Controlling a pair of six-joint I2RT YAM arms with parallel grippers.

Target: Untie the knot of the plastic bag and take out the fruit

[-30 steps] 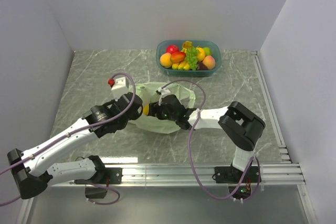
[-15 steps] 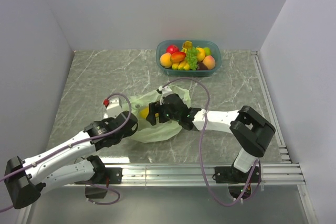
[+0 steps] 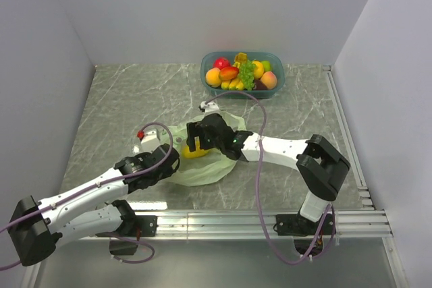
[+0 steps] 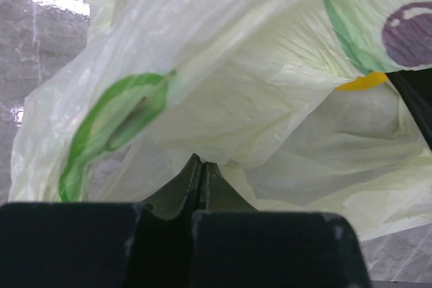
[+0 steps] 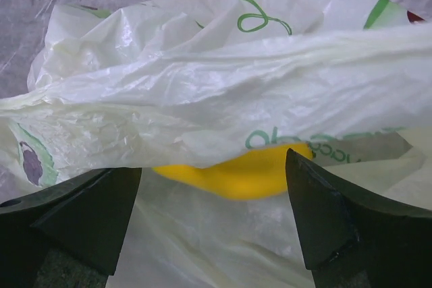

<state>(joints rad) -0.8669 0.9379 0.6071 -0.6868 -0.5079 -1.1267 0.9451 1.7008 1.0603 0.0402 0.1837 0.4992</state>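
Observation:
The pale green plastic bag (image 3: 206,166) lies crumpled on the table between my two grippers. My left gripper (image 3: 174,161) is shut on a fold of the bag's near-left edge; in the left wrist view the jaws (image 4: 200,162) pinch the bag's thin film (image 4: 236,99). My right gripper (image 3: 194,145) is open at the bag's mouth. In the right wrist view a yellow fruit (image 5: 250,170) lies between its spread fingers (image 5: 212,166), under the upper layer of the bag (image 5: 202,85). The yellow fruit also shows in the top view (image 3: 194,152). No knot shows.
A teal bowl (image 3: 277,87) at the back holds several toy fruits, among them a red apple (image 3: 221,63), grapes (image 3: 248,74) and an orange fruit (image 3: 213,77). White walls close in the left, back and right. A metal rail runs along the near edge.
My left arm has drawn back toward the near-left, pulling the bag with it. My right gripper has risen and opened wider at the bag's mouth, and the yellow fruit now shows.

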